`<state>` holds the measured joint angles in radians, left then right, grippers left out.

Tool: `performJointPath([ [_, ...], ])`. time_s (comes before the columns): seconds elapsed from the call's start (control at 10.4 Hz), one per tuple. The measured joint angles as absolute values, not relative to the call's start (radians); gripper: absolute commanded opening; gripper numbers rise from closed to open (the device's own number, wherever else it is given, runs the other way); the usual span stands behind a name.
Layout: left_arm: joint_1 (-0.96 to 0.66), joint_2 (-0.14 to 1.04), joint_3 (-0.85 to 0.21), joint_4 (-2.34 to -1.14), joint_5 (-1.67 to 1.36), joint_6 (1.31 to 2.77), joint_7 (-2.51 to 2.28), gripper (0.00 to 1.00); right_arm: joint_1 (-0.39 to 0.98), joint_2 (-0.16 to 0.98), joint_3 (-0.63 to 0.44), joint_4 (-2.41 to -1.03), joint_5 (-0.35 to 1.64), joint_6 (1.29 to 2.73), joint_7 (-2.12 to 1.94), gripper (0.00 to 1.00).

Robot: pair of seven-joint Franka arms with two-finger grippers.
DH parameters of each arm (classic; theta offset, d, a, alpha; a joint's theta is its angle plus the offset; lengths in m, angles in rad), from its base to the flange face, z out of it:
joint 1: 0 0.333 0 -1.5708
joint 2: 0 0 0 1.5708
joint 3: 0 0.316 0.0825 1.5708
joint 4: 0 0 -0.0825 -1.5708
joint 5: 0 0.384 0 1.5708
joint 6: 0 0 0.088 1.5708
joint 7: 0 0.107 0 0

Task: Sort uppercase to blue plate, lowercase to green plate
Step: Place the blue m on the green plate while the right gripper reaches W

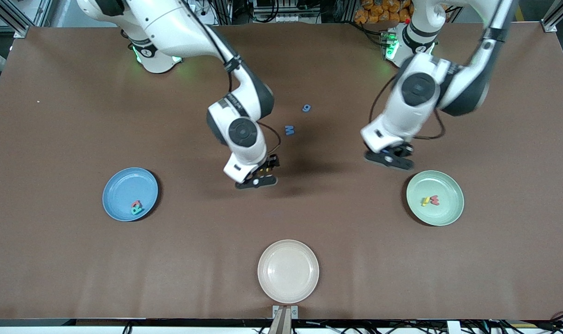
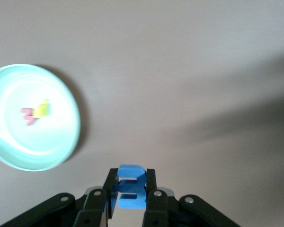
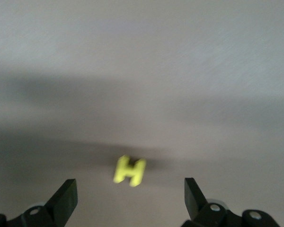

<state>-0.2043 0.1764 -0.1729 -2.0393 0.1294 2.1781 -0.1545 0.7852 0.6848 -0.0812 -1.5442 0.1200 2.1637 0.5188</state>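
Hanging over bare brown table beside the pale mint-green plate, the left gripper is clamped on the blue E-like foam letter. Right gripper hangs mid-table, jaws wide apart, the yellow foam H on the table under it. In the front view both grippers' black fingers show below their wrists, but the H can't be made out.

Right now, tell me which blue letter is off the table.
The blue E-like letter, pinched in the left gripper; the blue M and blue g lie on the table.
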Motion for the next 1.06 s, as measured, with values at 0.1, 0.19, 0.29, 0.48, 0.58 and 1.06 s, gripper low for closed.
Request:
performJointPath([
  [0.1, -0.204, 0.201, -0.103, -2.037, 0.115, 2.178, -0.099, 0.0, 0.825, 0.685, -0.08, -1.554, 0.12, 2.169, 0.56, 1.0],
  [0.19, -0.203, 0.234, -0.048, -2.036, 0.113, 2.178, -0.069, 0.0, 0.868, 0.685, -0.08, -1.576, 0.12, 2.191, 0.593, 1.0],
  [0.29, -0.203, 0.268, -0.012, -2.035, 0.113, 2.181, -0.061, 0.0, 0.916, 0.685, -0.079, -1.606, 0.12, 2.227, 0.621, 1.0],
  [0.48, -0.206, 0.312, 0.033, -2.024, 0.113, 2.186, -0.061, 0.0, 0.99, 0.683, -0.079, -1.672, 0.121, 2.31, 0.648, 1.0],
  [0.58, -0.208, 0.33, 0.058, -2.013, 0.113, 2.196, -0.061, 0.0, 1.009, 0.681, -0.075, -1.693, 0.125, 2.333, 0.657, 1.0],
  [1.06, -0.208, 0.402, 0.137, -1.97, 0.113, 2.292, -0.061, 1.0, 1.019, 0.648, -0.049, -1.785, 0.156, 2.418, 0.657, 1.0],
])
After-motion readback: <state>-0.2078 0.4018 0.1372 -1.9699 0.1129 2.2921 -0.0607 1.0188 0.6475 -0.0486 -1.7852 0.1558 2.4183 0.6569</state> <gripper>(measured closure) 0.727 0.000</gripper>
